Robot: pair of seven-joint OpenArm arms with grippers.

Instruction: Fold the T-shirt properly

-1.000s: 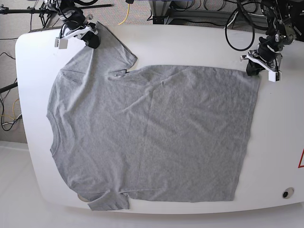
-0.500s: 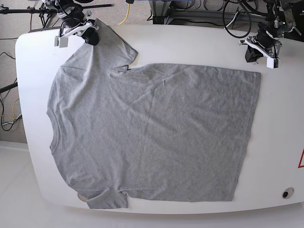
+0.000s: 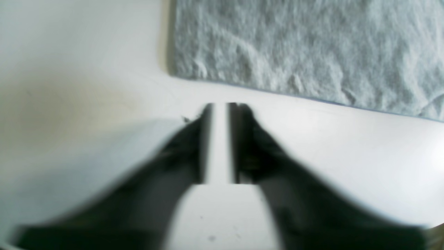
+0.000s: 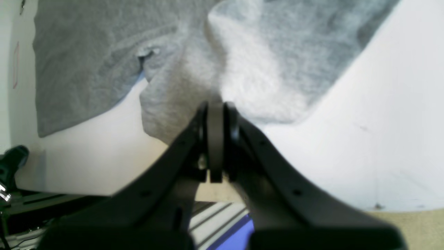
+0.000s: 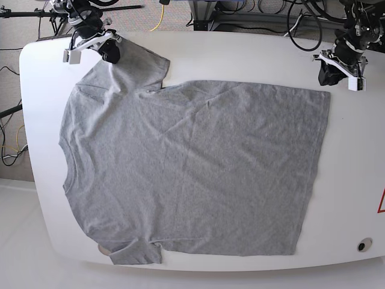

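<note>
The heather-grey T-shirt [image 5: 192, 168] lies spread flat on the white table [image 5: 240, 54], neck at the left and hem at the right. At the far left, my right gripper [image 5: 113, 53] is shut on the far sleeve; in the right wrist view its fingers [image 4: 215, 104] pinch the sleeve's bunched fabric [image 4: 242, 69]. At the far right, my left gripper [image 5: 328, 74] hovers just beyond the far hem corner. The left wrist view shows it [image 3: 220, 106] open, with bare table in the gap and the T-shirt's corner [image 3: 312, 45] lying ahead of the fingertips, apart from them.
Cables and metal frames crowd the space behind the table's far edge. A small black round fitting [image 5: 362, 245] sits at the near right corner. A red mark [image 5: 381, 201] shows at the right edge. The near sleeve [image 5: 135, 253] reaches the table's front edge.
My left gripper let go of the far hem corner, opened and drew back toward the far right. My right gripper lifted the far sleeve a little.
</note>
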